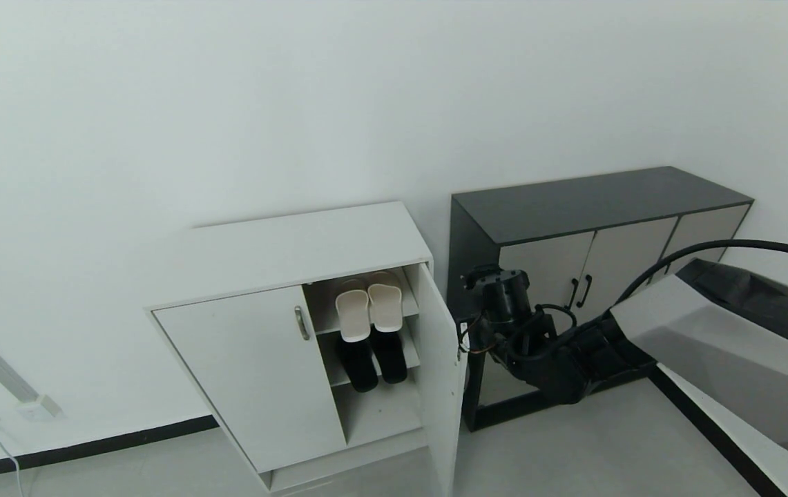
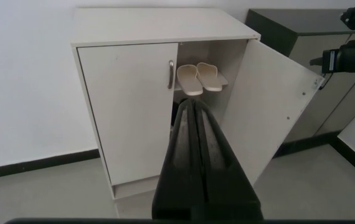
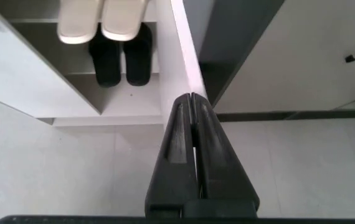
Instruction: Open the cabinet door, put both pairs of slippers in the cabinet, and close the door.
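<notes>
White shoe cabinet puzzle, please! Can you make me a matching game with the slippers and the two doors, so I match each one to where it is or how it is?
Things:
1. pair of cream slippers
2. pair of black slippers
3. left white cabinet door with the metal handle
4. right white cabinet door

Places and states:
A. swung open
B. on the upper shelf
C. shut
D. on the middle shelf

Pairs: 1-B, 2-D, 3-C, 4-A
</notes>
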Tool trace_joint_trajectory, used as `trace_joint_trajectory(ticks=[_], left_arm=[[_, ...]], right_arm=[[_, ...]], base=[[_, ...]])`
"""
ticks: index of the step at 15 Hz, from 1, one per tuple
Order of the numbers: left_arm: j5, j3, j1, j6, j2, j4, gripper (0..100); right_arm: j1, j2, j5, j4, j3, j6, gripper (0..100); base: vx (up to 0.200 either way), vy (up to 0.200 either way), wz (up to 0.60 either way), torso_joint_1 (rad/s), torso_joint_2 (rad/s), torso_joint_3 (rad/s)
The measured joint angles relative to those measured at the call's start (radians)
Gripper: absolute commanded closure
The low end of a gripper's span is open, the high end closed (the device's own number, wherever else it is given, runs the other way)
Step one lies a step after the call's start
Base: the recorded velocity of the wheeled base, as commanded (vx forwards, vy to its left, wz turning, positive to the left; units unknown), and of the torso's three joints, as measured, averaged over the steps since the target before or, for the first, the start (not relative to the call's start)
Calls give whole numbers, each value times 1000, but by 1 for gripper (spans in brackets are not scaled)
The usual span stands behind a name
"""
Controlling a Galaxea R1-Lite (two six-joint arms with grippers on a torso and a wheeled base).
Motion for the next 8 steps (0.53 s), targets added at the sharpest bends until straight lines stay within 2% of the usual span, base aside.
trace_joint_trajectory(ticks=[3, 8], left_arm=[[0, 0, -1, -1, 0, 0, 100], [0, 0, 0, -2, 0, 0, 100]], right_arm=[[13, 29, 7, 1, 1, -1, 100], [84, 50, 55, 0, -27, 4, 100]], base=[[0, 0, 0, 0, 0, 0], [0, 0, 0, 0, 0, 0]])
